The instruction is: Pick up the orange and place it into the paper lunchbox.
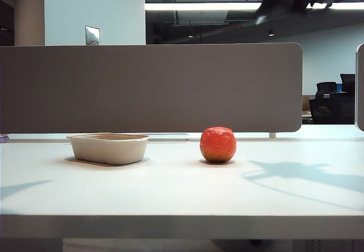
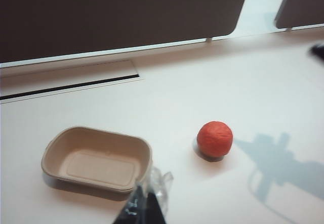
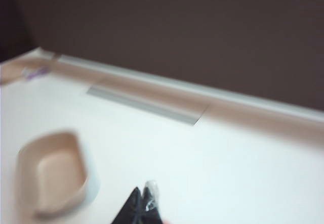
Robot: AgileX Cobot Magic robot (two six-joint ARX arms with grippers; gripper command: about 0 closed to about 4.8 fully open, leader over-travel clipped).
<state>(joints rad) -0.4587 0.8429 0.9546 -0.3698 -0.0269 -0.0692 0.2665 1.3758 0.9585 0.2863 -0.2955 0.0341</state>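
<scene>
Gray partition (image 1: 151, 87) behind white table (image 1: 170, 195)

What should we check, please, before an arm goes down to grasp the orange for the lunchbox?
1. Orange free on the table, nothing touching it: ok.
2. Paper lunchbox upright and empty: ok.
3. Gap between orange and lunchbox: ok, clearly apart.
4. Right gripper open for a grasp: not ok, shut, holding nothing.
5. Left gripper open: not ok, shut; only its tips show, near the lunchbox rim.
6. Orange visible to the right wrist view: not ok, only the blurred lunchbox shows there.
</scene>
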